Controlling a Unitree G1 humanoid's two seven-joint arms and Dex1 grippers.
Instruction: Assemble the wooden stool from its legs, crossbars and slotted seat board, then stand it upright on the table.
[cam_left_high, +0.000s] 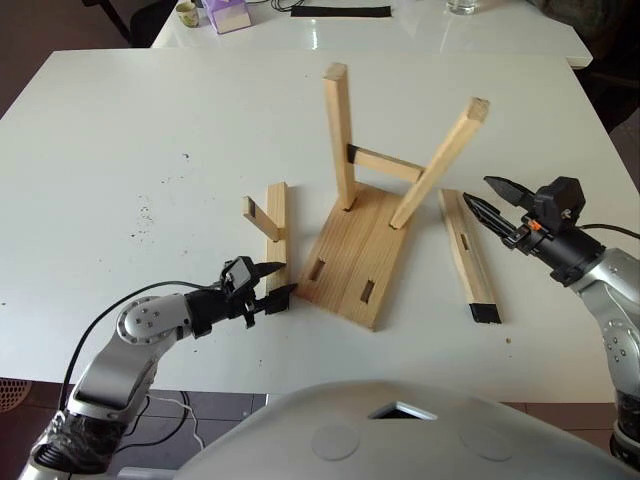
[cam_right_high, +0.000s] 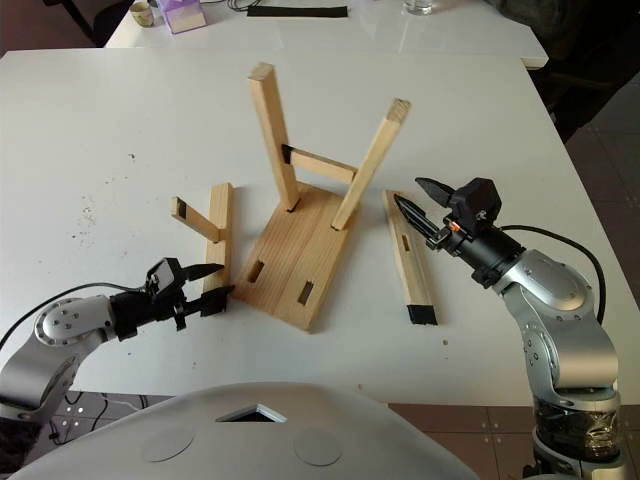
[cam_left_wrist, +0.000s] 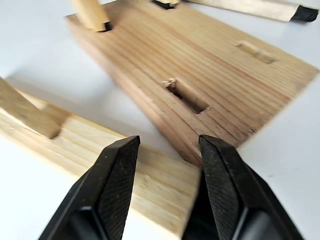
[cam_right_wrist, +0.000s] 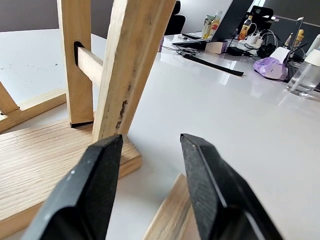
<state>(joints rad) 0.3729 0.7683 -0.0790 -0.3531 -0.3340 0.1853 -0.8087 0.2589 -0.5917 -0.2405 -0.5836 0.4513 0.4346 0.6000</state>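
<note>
Seat board (cam_left_high: 350, 255) laid flat on table (cam_left_high: 150, 120), slots up. Two legs (cam_left_high: 340, 135) seated in far slots; near slots vacant. Left hand (cam_left_high: 288, 278) spread apart, over near end of loose leg (cam_left_high: 276, 215), likely for pickup. Right hand (cam_left_high: 477, 189) spread apart, poised over second loose leg (cam_left_high: 468, 258).

"What stands around the white worktop (cam_left_high: 120, 180)?"

"At twelve o'clock a second white table (cam_left_high: 480, 35) stands close behind it. It carries a purple box (cam_left_high: 228, 14), a cup (cam_left_high: 187, 13), a black strip (cam_left_high: 340, 12) and a glass (cam_left_high: 462, 5)."

"And the floor?"

"It looks dark at eleven o'clock, by a black chair (cam_left_high: 130, 20), and brown (cam_right_high: 450, 420) at five o'clock. Soft light shines off both tabletops."
</note>
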